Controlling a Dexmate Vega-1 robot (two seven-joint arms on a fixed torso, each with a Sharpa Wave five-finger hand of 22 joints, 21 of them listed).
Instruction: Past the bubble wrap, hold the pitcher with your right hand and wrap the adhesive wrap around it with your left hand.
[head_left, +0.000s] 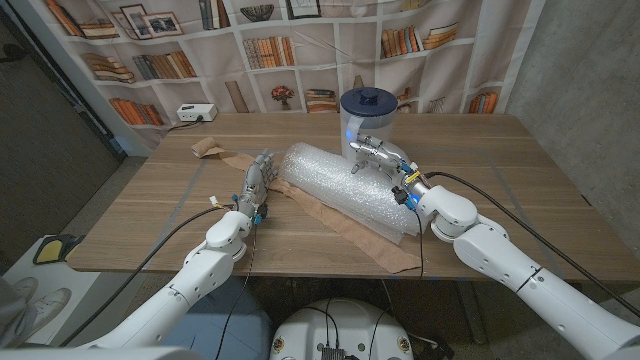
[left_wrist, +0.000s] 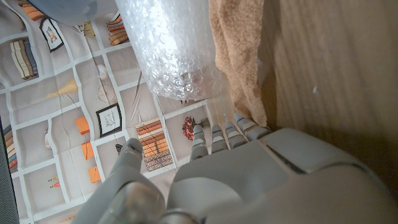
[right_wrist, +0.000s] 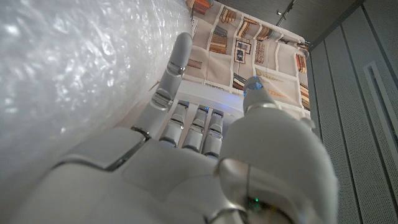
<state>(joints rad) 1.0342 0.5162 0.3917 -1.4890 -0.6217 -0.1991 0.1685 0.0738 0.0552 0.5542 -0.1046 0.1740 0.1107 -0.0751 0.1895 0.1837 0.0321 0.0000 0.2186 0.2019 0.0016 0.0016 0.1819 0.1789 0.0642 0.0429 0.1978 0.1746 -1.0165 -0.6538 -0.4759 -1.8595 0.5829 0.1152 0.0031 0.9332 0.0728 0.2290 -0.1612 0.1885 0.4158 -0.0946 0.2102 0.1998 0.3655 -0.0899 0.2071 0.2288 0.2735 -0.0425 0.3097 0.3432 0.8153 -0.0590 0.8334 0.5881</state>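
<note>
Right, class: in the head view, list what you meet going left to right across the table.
White box → tan adhesive wrap → left hand → bubble wrap roll → right hand.

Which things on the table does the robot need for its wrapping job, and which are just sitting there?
For the job:
- pitcher with the dark lid, at the far side
- brown adhesive wrap lying across the table
- bubble wrap roll
- left hand, right hand, both holding nothing

Just lying about:
- small white box at the table's far left corner
</note>
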